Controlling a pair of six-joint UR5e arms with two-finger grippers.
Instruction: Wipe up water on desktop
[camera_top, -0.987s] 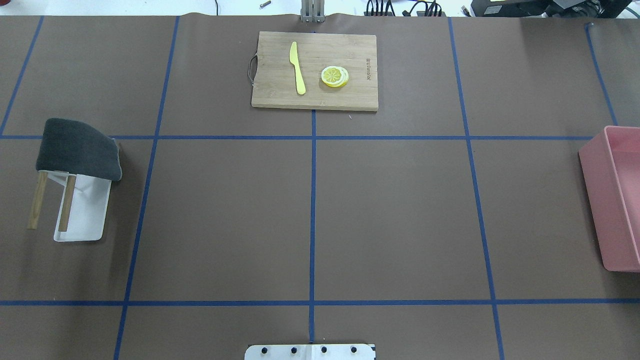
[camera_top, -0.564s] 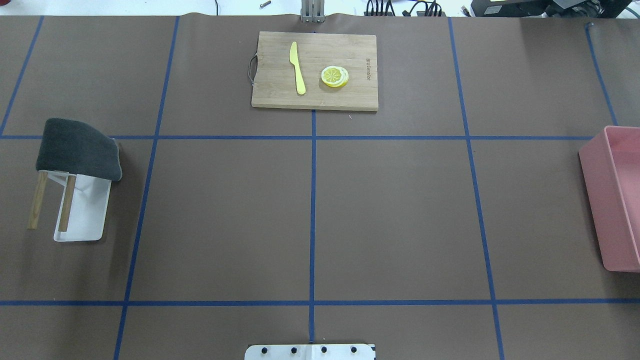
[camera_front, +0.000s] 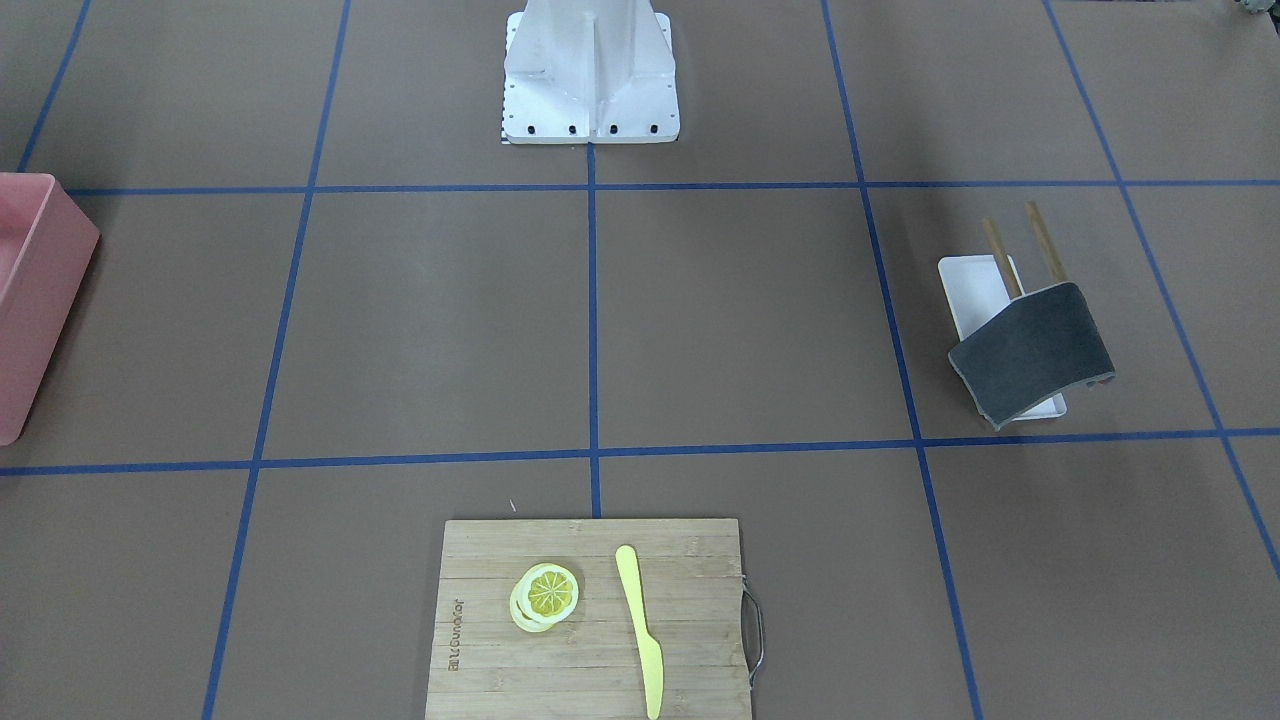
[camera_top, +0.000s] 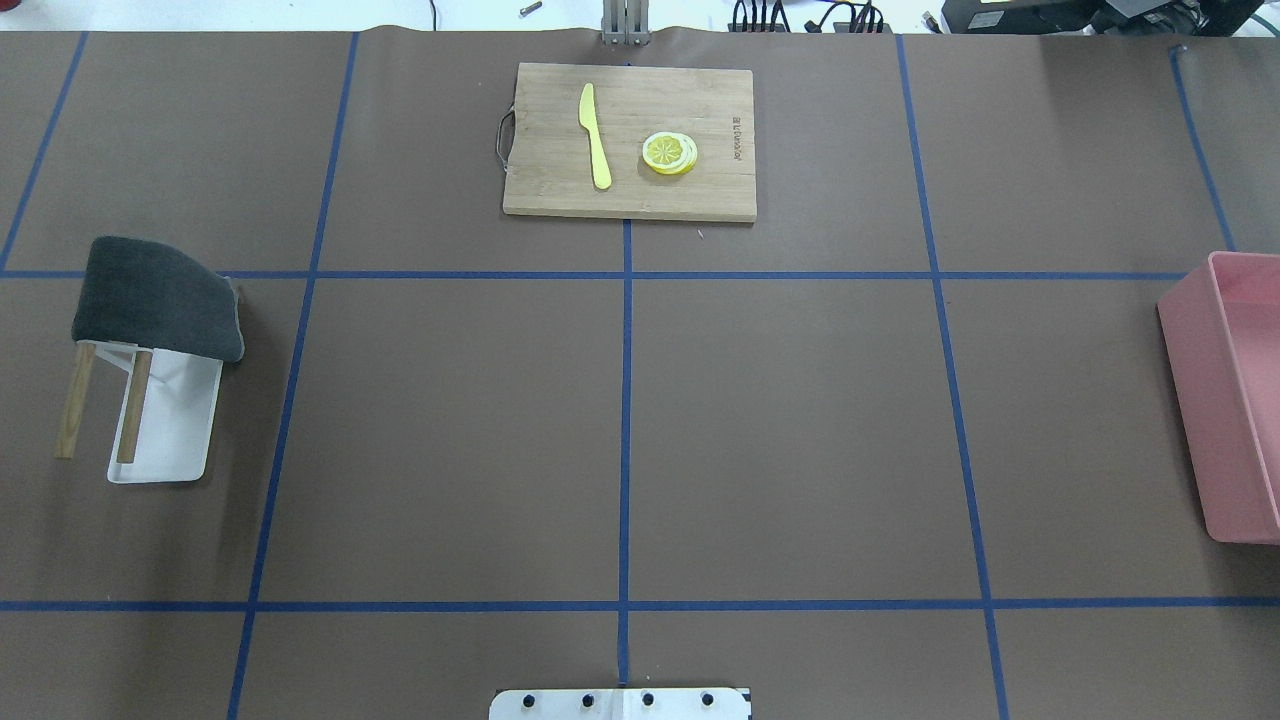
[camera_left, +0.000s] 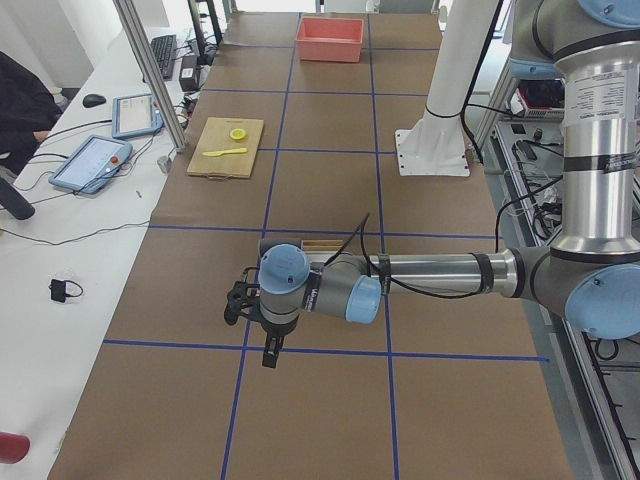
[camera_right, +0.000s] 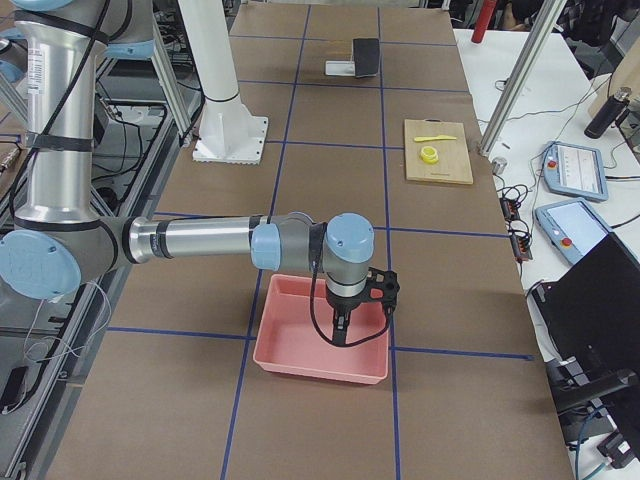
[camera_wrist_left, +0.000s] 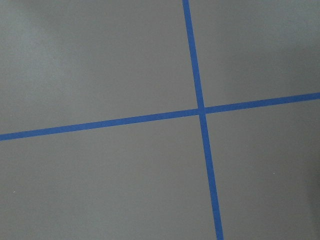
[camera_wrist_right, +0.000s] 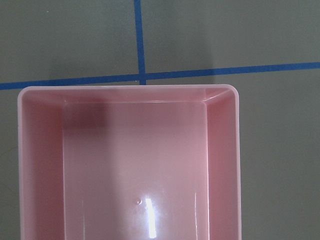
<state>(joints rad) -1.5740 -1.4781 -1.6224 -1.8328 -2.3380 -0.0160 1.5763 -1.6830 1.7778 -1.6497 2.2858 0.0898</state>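
Observation:
The desktop (camera_top: 450, 430) is matte brown with a grid of blue tape lines; I see no water on it in any view. A dark grey cloth (camera_top: 155, 295) hangs over a small wooden rack on a white tray (camera_top: 175, 430) at the left side. My left gripper (camera_left: 268, 352) hovers over a tape crossing near that tray; I cannot tell whether it is open or shut. My right gripper (camera_right: 340, 330) hangs over the pink bin (camera_right: 320, 345); I cannot tell its state either. Neither gripper shows in the overhead, front-facing or wrist views.
A bamboo cutting board (camera_top: 630, 140) with a yellow knife (camera_top: 595, 135) and lemon slices (camera_top: 669, 153) lies at the far middle. The pink bin (camera_top: 1235, 400) stands at the right edge. The robot's white base plate (camera_top: 620, 703) is at the near edge.

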